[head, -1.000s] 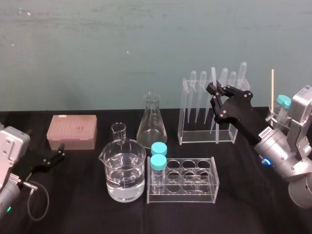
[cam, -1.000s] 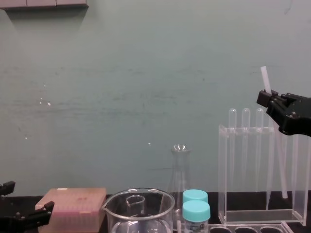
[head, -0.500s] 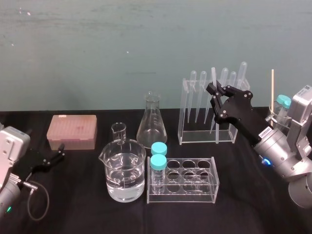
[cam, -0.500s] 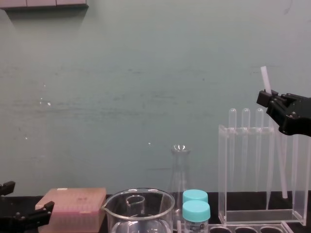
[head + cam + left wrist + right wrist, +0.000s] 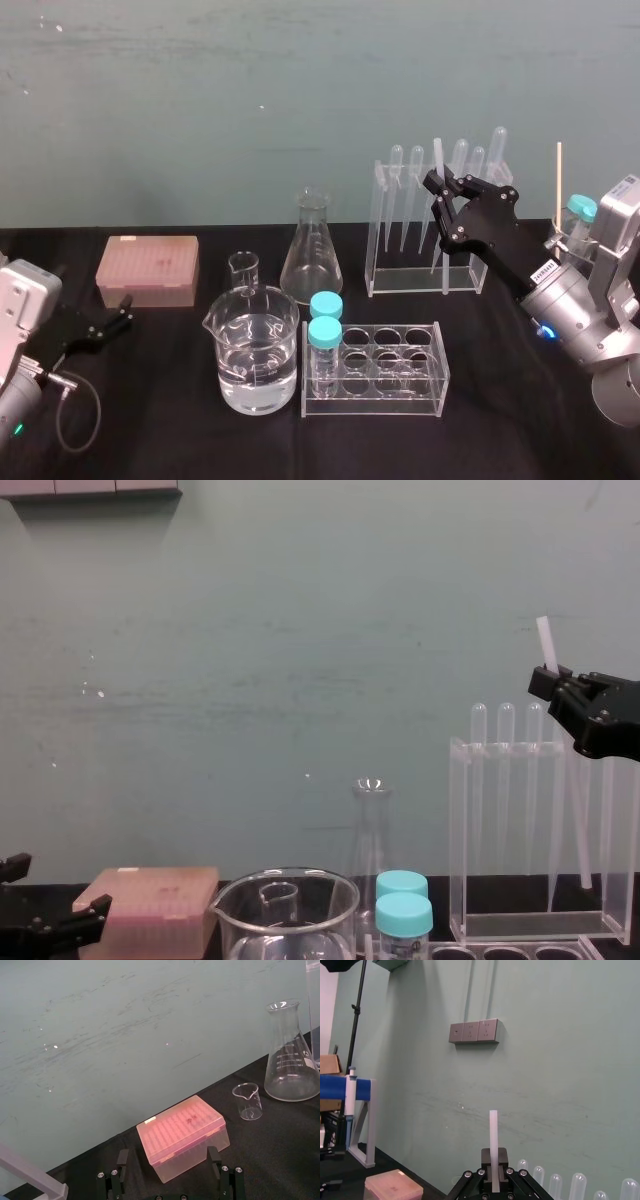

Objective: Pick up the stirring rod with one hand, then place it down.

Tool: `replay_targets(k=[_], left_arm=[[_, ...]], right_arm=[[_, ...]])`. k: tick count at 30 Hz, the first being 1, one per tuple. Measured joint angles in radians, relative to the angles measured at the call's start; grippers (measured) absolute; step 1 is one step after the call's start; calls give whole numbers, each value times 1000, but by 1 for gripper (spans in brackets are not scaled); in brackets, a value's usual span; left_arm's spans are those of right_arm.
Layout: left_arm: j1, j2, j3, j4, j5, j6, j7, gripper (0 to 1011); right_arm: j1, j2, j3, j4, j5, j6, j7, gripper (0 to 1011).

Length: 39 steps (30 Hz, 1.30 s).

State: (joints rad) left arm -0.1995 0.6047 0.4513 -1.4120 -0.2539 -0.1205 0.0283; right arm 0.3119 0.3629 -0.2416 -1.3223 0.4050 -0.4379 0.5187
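Right tool [image 5: 436,184] clamps tilted stirring rod [image 5: 545,642]; left tool [image 5: 126,310] parked.

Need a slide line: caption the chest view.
Right gripper grips the rod, slightly tilted, at the clear rack; left gripper rests open at lower left.

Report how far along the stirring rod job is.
Pick-up looks done: the right gripper is shut on the stirring rod, held upright at the clear rack, lower end apparently off its floor. Left to do: placing it down and releasing. The left gripper sits parked, open, near the pink box.
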Motion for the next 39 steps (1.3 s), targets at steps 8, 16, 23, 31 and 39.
replay_targets(k=[8, 16, 23, 31, 39], left_arm=[[0, 0, 0, 0, 0, 0, 0, 1000], [0, 0, 0, 0, 0, 0, 0, 1000], [0, 0, 0, 0, 0, 0, 0, 1000], [0, 0, 0, 0, 0, 0, 0, 1000], [0, 0, 0, 0, 0, 0, 0, 1000]], right_arm=[[0, 0, 0, 0, 0, 0, 0, 69], [0, 0, 2, 0, 1, 0, 7, 69], [-12, 11, 7, -24, 12, 9, 56, 69], [-19, 29, -11, -40, 30, 33, 104, 69], [-3, 37, -48, -17, 62, 60, 159, 69]])
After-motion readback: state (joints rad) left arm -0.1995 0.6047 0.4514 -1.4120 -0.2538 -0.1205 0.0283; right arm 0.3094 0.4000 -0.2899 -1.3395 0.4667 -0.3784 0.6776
